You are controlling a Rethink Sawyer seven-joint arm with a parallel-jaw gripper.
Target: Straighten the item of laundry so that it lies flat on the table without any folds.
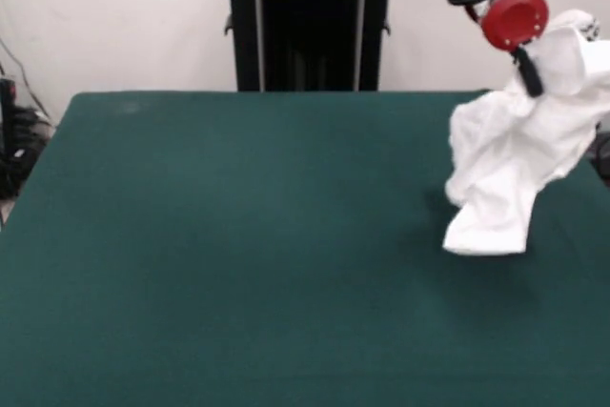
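You've only got the front view here: it looks across the table (238,264) at the pedestal (310,21) on the far side, slightly from above, fairly close in.

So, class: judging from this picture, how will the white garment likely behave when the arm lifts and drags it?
Probably floppy: the item of laundry hangs in loose crumpled folds below the gripper. Likely light, since it dangles from one small grip point. It may bunch rather than slide flat where its lower end nears the table.
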